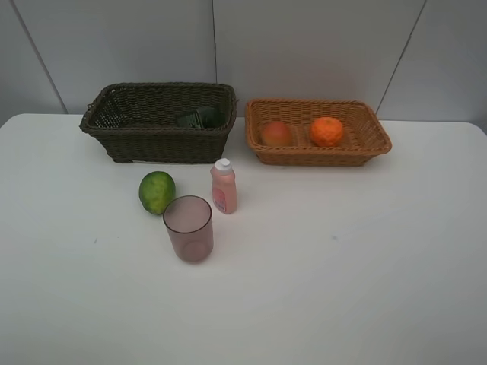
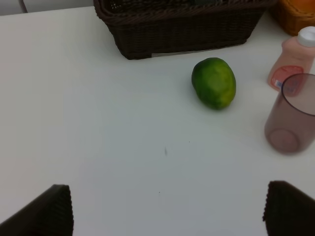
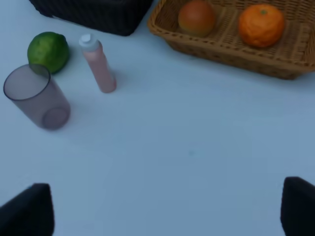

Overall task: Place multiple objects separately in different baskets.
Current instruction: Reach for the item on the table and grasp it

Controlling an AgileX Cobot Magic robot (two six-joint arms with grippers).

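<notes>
Exterior high view: a dark green bottle [image 1: 200,118] lies in the dark brown woven basket [image 1: 167,144]. A red-orange peach-like fruit [image 1: 275,133] and a round orange [image 1: 327,131] sit in the light tan woven basket [image 1: 319,156]. On the white table [image 1: 342,266], close together, are a round green fruit [image 1: 157,192], a pink white-capped bottle [image 1: 224,188] and a see-through mauve cup [image 1: 189,228]. The bottle's label is too small to read. The left claw [image 2: 170,211] and right claw [image 3: 162,209] gape wide, holding nothing.

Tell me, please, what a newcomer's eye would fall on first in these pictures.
The bright orange and a red-orange fruit stand out first, side by side in the light tan basket at the back right of the white table. In front of the dark brown basket, which holds a dark green bottle, a green fruit, a pink white-capped bottle and a translucent mauve cup stand close together.
</notes>
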